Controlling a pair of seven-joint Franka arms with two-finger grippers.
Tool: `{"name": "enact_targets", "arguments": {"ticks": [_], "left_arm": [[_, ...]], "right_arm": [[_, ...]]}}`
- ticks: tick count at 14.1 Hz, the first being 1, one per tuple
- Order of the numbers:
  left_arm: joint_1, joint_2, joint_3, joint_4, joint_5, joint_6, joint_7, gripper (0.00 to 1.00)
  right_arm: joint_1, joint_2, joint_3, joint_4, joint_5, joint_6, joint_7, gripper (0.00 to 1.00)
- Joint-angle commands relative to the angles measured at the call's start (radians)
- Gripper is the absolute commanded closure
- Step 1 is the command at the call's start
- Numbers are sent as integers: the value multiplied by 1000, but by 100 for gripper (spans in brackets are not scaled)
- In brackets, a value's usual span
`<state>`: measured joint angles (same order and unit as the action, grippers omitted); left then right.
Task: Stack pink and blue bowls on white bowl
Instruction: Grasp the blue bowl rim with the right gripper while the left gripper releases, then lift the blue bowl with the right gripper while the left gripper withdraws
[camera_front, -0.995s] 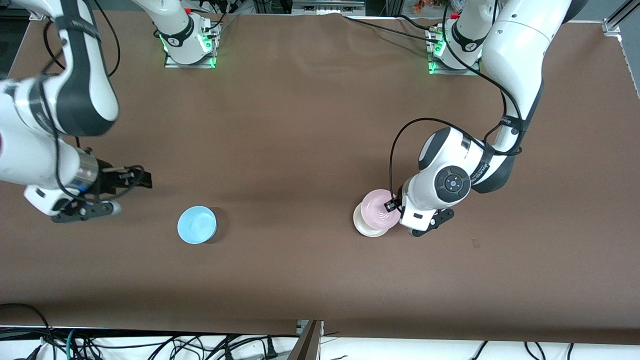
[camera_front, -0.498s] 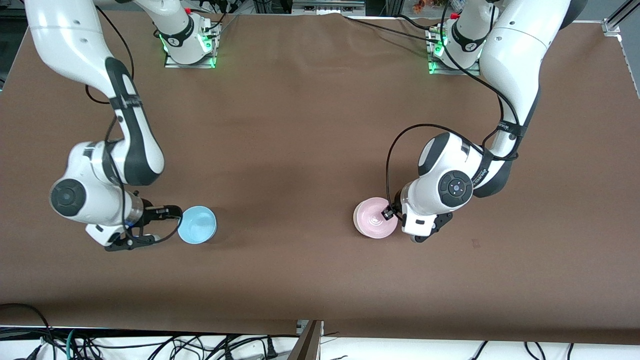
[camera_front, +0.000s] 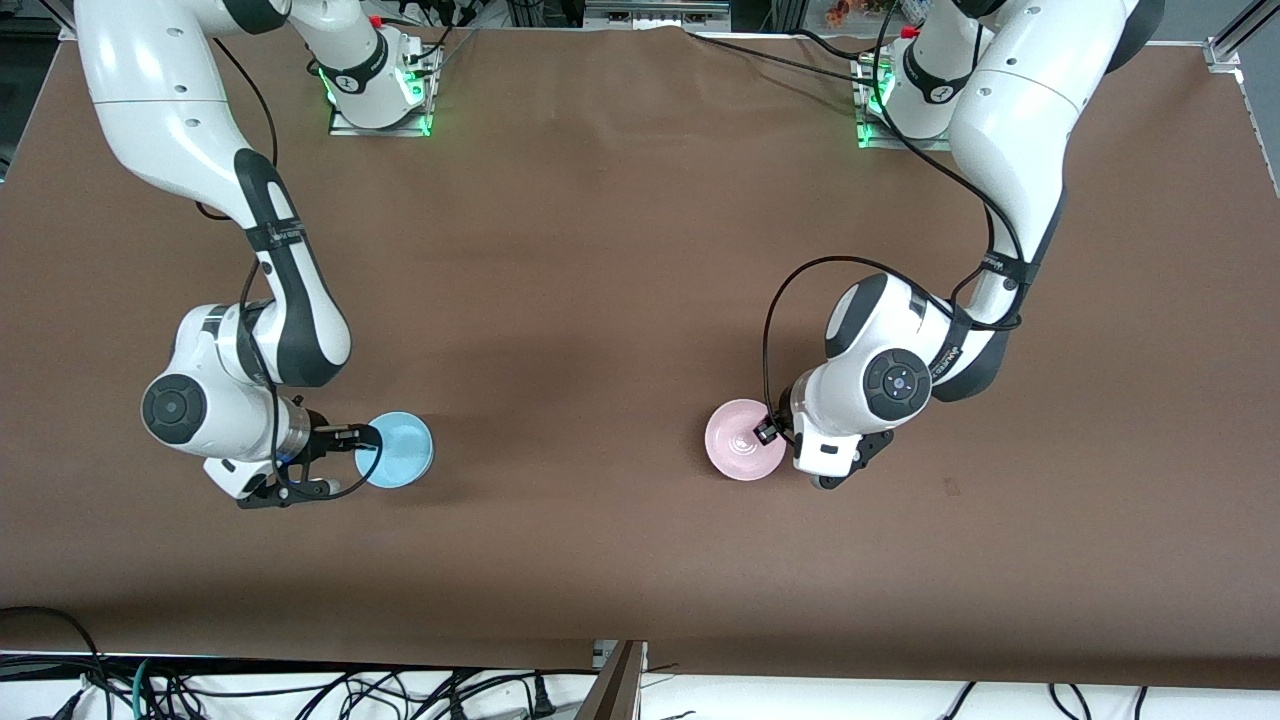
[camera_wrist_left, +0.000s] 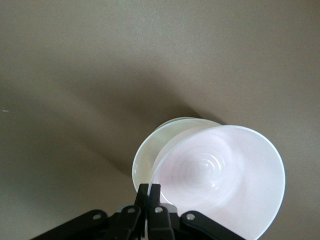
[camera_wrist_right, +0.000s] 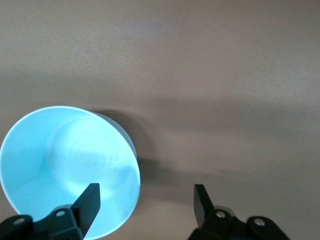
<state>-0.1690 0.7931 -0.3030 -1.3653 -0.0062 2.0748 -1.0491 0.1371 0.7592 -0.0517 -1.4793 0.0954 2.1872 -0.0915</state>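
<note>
The pink bowl (camera_front: 742, 455) is held just above the white bowl, which it hides in the front view. In the left wrist view the pink bowl (camera_wrist_left: 220, 172) is slightly off-centre above the white bowl (camera_wrist_left: 144, 159), whose rim shows beside it. My left gripper (camera_front: 774, 431) (camera_wrist_left: 149, 194) is shut on the pink bowl's rim. The blue bowl (camera_front: 398, 449) (camera_wrist_right: 60, 160) stands on the table toward the right arm's end. My right gripper (camera_front: 347, 461) (camera_wrist_right: 146, 196) is open and low at it, one finger inside the bowl and one outside, straddling the rim.
The brown table cover (camera_front: 600, 300) is bare between the two bowls. The arm bases (camera_front: 380, 90) stand along the table's edge farthest from the front camera. Cables hang below the edge nearest the camera.
My right arm has swung in and lowered its open gripper onto the blue bowl's rim. My left gripper has brought the pink bowl down over the white bowl, covering it.
</note>
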Motion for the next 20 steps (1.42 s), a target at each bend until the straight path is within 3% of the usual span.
{"name": "enact_targets", "arguments": {"ticks": [1,7,8,9,11,13,17,20], "left_arm": [[-24,18,7,31,11,1,0,100],[-21,31,7,29,46,7,4,100],[-17,32,7,29,46,7,4,82],[-11,34,10,29,46,7,4,56],[-7,32,10,31,46,7,4,24],[0,32,10,32,46,7,4,11],[-4,58,44,34,95,11,59,9],[-15,103,50,35,170,67,57,9]], "right_arm": [[9,14,3,-9,13,38,7,26],[12,23,3,-9,13,39,7,57],[12,23,3,-7,13,39,7,60],[12,23,3,-7,13,37,7,63],[12,22,3,-7,13,37,9,66],[12,23,4,-7,13,37,13,74],[12,22,4,-6,15,32,16,99],[19,15,6,0,18,26,58,100]]}}
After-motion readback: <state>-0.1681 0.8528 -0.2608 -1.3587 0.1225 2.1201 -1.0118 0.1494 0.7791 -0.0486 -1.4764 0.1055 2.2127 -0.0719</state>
